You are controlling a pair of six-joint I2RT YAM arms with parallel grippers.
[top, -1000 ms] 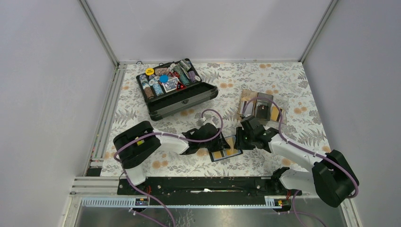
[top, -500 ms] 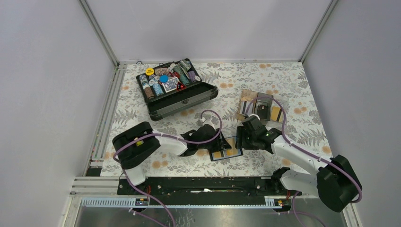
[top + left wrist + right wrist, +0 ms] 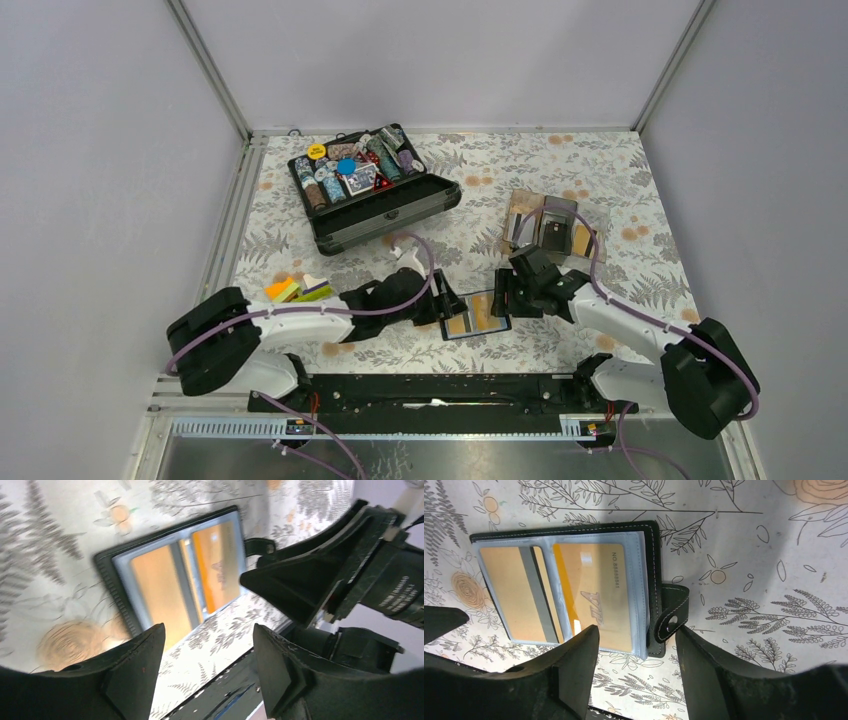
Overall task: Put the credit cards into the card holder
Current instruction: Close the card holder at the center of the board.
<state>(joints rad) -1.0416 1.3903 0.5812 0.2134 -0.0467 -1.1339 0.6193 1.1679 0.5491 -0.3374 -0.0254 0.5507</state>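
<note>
Watch the holder (image 3: pixel 574 530): it lies open and flat on the table (image 3: pixel 749 580) between your arms with two cards (image 3: pixel 591 597) seated in its pockets. A low finger sweeping across could snag the strap (image 3: pixel 671 612), drag the holder and work a card loose. The left gripper (image 3: pixel 207 630) and right gripper (image 3: pixel 636 632) hover on either side, jaws spread fairly wide, grasping nothing.

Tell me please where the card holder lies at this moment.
In the top view the card holder lies open on the table toward its near edge, between the left gripper and the right gripper.
</note>
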